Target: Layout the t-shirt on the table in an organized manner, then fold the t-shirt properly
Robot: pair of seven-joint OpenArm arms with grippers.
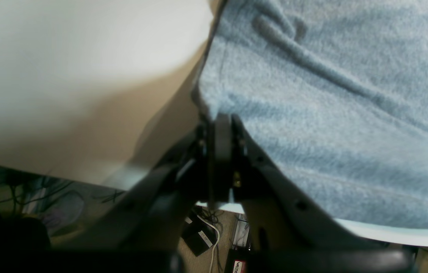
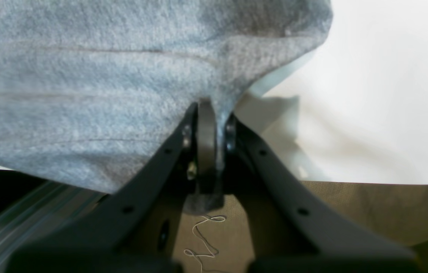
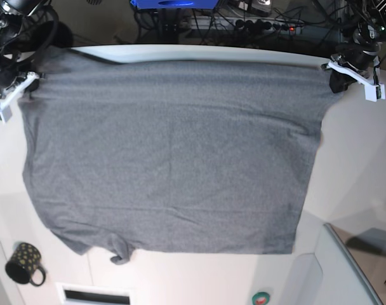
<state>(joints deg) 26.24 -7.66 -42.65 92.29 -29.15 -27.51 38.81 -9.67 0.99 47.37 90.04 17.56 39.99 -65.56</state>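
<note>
The heather-grey t-shirt (image 3: 171, 159) lies spread wide over the white table (image 3: 355, 159), its far edge along the table's back rim. At the shirt's far right corner in the base view, my left gripper (image 3: 336, 77) is shut on the fabric. The left wrist view shows that gripper (image 1: 223, 118) pinching the t-shirt (image 1: 331, 113) at its edge, with bare table (image 1: 66, 57) beside it. My right gripper (image 3: 29, 88) holds the far left corner. Up close, it (image 2: 212, 109) is shut on a bunched fold of the t-shirt (image 2: 85, 94) at the table (image 2: 380, 94) edge.
A small black dotted mug (image 3: 25, 262) stands at the near left corner. A slot (image 3: 94, 295) and a round green button (image 3: 261, 297) sit at the near edge. A grey panel (image 3: 345, 267) rises at the near right. Cables and gear crowd the floor behind the table.
</note>
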